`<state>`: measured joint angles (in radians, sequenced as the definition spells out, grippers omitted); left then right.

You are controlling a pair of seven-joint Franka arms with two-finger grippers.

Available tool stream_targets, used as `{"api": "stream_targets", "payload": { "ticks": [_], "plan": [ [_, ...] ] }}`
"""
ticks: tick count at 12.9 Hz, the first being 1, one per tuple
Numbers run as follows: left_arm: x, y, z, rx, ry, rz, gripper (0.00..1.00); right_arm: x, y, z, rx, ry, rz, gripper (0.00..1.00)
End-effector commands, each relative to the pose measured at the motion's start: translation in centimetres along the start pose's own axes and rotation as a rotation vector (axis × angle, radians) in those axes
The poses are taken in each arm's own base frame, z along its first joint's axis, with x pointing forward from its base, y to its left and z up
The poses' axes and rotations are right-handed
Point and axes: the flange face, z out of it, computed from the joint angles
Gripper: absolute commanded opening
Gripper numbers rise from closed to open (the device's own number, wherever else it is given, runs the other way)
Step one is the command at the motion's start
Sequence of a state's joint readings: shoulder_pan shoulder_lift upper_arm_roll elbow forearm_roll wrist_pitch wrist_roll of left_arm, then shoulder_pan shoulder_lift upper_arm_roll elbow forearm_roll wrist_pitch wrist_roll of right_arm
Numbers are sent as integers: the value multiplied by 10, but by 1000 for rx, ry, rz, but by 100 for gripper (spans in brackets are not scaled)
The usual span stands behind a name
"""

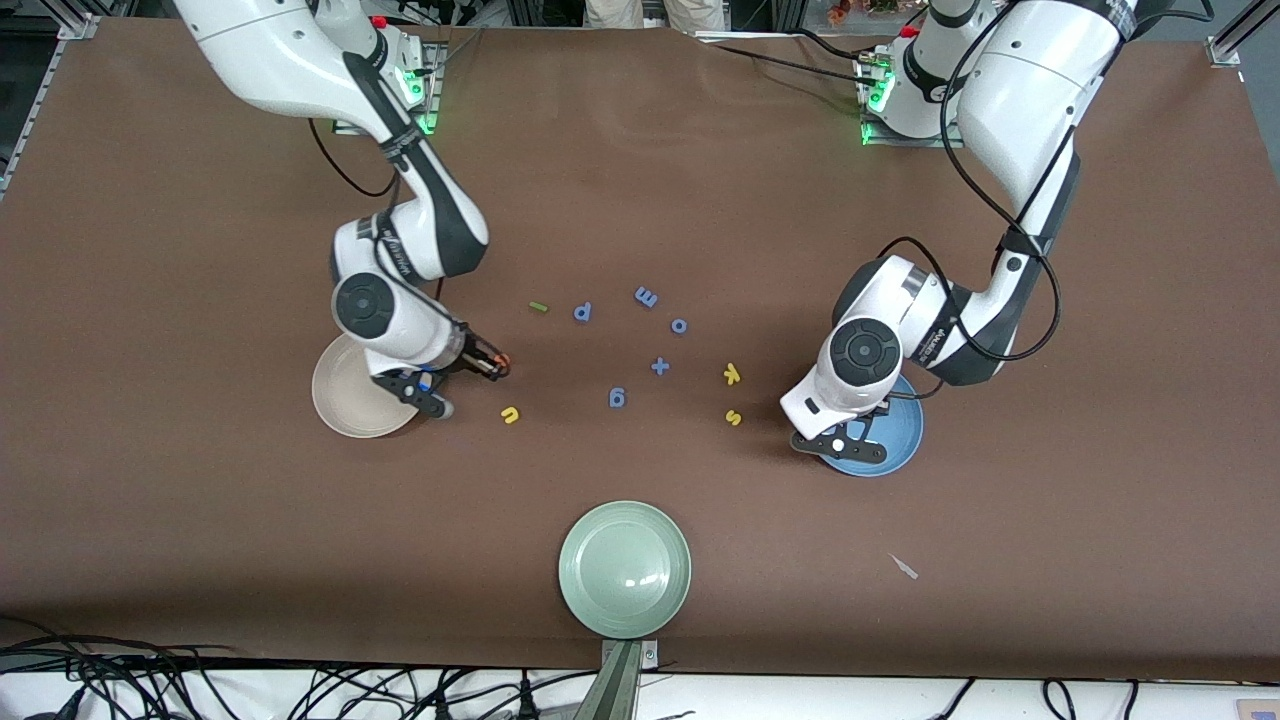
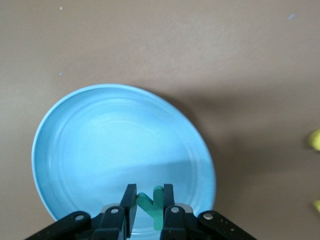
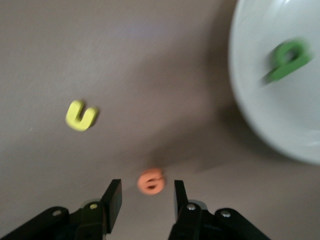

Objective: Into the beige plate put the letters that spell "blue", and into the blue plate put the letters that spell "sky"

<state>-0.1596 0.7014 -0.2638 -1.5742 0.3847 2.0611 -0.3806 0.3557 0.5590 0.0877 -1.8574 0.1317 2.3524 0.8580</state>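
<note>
Green plate (image 1: 625, 570) foremost, blurred b (image 3: 287, 60) probably in beige plate (image 3: 250, 100)

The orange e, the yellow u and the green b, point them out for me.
orange e (image 3: 150, 181): right wrist view, middle of the letter, between the gripper's fingers.
yellow u (image 3: 80, 115): right wrist view, on its curve.
green b (image 3: 287, 60): right wrist view, on its loop, in the beige plate (image 3: 280, 130).

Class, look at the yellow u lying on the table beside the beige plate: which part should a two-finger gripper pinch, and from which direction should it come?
Judging by its pose, come straight down from above: the yellow u lies flat on the table. Pinch across its two outer arms, since those sides look roughly parallel and the curved base would probably slip.
</note>
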Motion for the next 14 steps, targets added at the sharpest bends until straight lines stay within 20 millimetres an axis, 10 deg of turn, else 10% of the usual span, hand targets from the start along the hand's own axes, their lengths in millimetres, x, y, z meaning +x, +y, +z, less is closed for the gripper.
{"api": "stream_targets", "payload": {
  "ticks": [1,7,10,14],
  "plan": [
    [-5,1,11,41,-4,34,100,-7,-13,16,10,11,30,50],
    [-24,83,-25,-99,-21,-255,100,-12,-5,28,-37,16,2,50],
    [-37,140,-16,-118,-19,-381,100,-13,-1,36,-68,34,-30,50],
    [-39,159,11,-151,-8,-407,99,-12,-1,38,-69,33,-27,48]
  ]
}}
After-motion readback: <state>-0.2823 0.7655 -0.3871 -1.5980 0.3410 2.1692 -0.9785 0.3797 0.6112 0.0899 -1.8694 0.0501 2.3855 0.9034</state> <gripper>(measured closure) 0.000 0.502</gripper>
